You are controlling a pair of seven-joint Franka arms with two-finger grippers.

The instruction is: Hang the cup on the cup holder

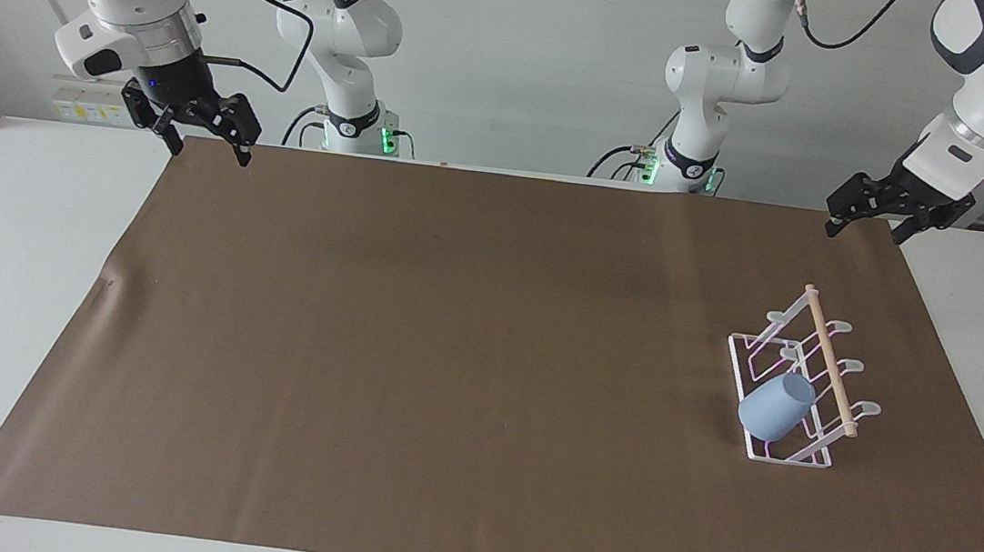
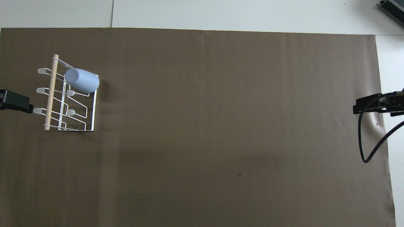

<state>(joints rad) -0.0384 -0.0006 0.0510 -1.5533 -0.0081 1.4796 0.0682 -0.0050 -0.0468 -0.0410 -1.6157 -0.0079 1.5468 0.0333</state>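
Note:
The pale blue-grey cup [image 1: 776, 405] hangs tilted, mouth down, on a prong of the white wire cup holder [image 1: 829, 362], at the end of the rack farthest from the robots. The rack stands toward the left arm's end of the table. In the overhead view the cup [image 2: 82, 80] covers the prong on the cup holder [image 2: 50, 94]. My left gripper [image 1: 863, 228] is open and empty, raised over the mat's side edge, apart from the rack; its tip shows in the overhead view [image 2: 14, 101]. My right gripper [image 1: 210, 153] is open and empty, waiting over the mat's other side edge.
A brown mat [image 1: 447, 354] covers most of the white table [image 1: 9, 262]. A black cable [image 2: 363, 142] loops down from the right gripper. The mat has a small crease [image 1: 109, 281] toward the right arm's end.

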